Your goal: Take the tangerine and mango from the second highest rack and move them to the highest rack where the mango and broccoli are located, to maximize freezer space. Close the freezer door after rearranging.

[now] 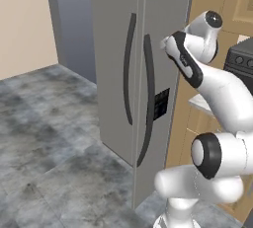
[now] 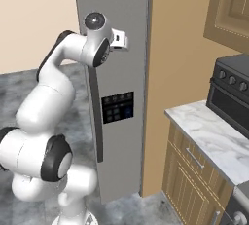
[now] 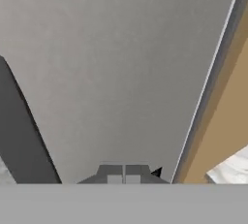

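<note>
The tall grey two-door freezer (image 1: 138,74) stands ajar on the right, with two long dark curved vertical handles (image 1: 129,69) side by side. One door, the plain grey one, is on the left; the other, the freezer door, carries one black dispenser panel (image 2: 117,107). The two-finger gripper (image 3: 124,175) faces the grey panel, fingertips pressed together, holding nothing.

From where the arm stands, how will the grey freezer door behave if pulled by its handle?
The tall flat grey freezer door looks rigid and probably heavy. It should swing, not flex. Its long dark curved handle looks smooth, so the shut tool might slip.
</note>
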